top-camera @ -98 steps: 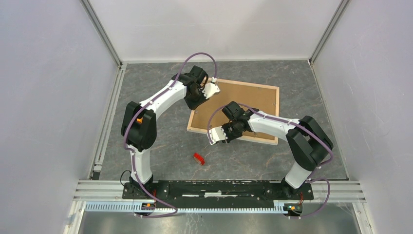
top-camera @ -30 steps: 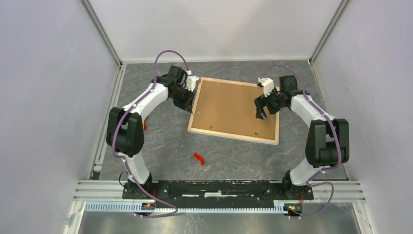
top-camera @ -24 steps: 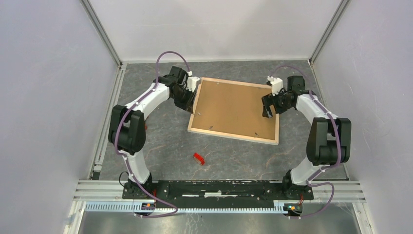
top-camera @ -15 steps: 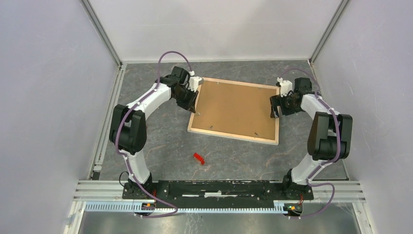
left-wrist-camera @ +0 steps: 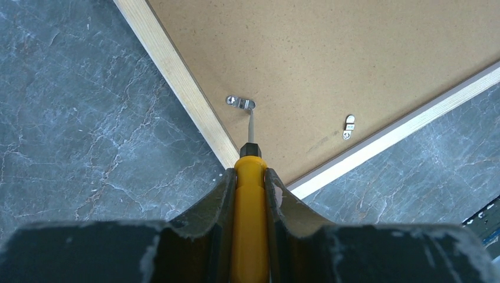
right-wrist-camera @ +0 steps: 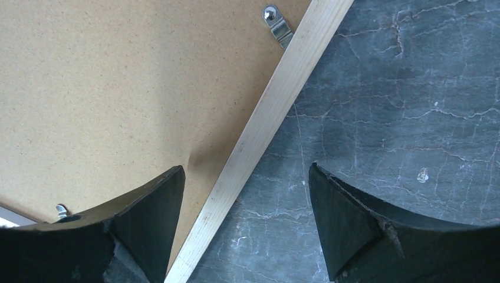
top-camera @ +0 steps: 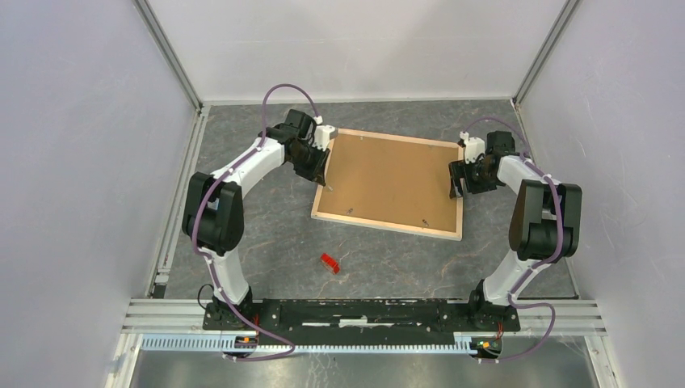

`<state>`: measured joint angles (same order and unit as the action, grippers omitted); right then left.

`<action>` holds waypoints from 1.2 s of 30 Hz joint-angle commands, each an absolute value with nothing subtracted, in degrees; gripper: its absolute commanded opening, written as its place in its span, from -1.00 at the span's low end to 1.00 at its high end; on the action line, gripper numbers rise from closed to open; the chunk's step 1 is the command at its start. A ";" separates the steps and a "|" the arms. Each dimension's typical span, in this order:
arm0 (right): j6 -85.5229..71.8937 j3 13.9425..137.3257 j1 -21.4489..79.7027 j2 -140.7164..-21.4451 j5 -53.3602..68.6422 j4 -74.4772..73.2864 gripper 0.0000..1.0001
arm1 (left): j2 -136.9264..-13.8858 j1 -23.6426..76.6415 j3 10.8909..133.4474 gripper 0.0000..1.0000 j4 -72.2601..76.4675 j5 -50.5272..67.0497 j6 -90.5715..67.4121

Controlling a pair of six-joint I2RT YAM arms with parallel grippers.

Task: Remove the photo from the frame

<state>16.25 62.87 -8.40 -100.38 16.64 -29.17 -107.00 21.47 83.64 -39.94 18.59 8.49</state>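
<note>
The frame (top-camera: pixel 387 225) lies face down on the grey table, its pale wood edges around a brown backing board (top-camera: pixel 392 178). The photo is hidden under that board. My left gripper (top-camera: pixel 317 160) at the frame's left edge is shut on a yellow-handled screwdriver (left-wrist-camera: pixel 250 200), whose metal tip touches a silver turn clip (left-wrist-camera: pixel 240 103) on the board. My right gripper (right-wrist-camera: pixel 246 177) is open and straddles the frame's right wood edge (right-wrist-camera: pixel 277 100), one finger over the board, the other over the table.
A small red object (top-camera: pixel 329 263) lies on the table in front of the frame. More silver clips (left-wrist-camera: pixel 349 125) (right-wrist-camera: pixel 277 23) sit along the board's edges. Grey enclosure walls stand close on both sides.
My right gripper has moved rightward off the backing board to the frame's right edge, its jaws narrowing slightly. The left gripper with the screwdriver has barely shifted.
</note>
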 commanded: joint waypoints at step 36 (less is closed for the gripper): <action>16.98 65.35 -7.89 -107.76 15.52 -25.02 -0.15 | -104.29 21.52 89.65 -0.96 -40.88 21.83 11.39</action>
